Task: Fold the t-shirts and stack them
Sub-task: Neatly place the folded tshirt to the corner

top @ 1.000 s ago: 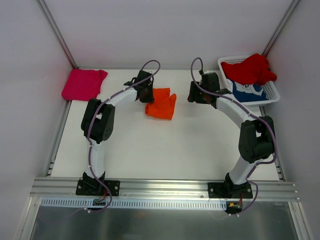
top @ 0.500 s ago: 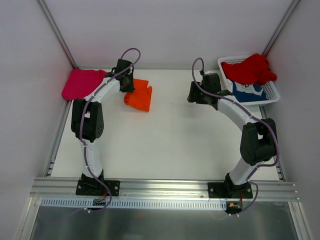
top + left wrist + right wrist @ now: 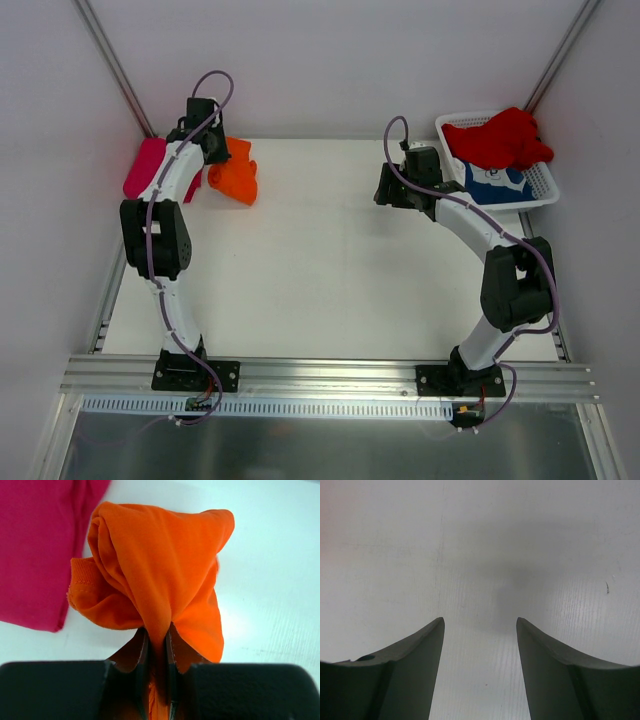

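My left gripper is shut on the bunched orange t-shirt, which hangs from it at the table's far left, right beside the folded magenta-pink t-shirt. The left arm covers part of the pink one. At the far right, a red t-shirt and a blue t-shirt with a white print lie in the basket. My right gripper stands open over bare table, left of the basket.
The white lattice basket sits in the far right corner. White walls and metal posts close in the table at the back and sides. A metal rail runs along the near edge by the arm bases.
My left arm has swung left, carrying the orange t-shirt from the table's back middle to just beside the pink one. The right arm has stayed put.
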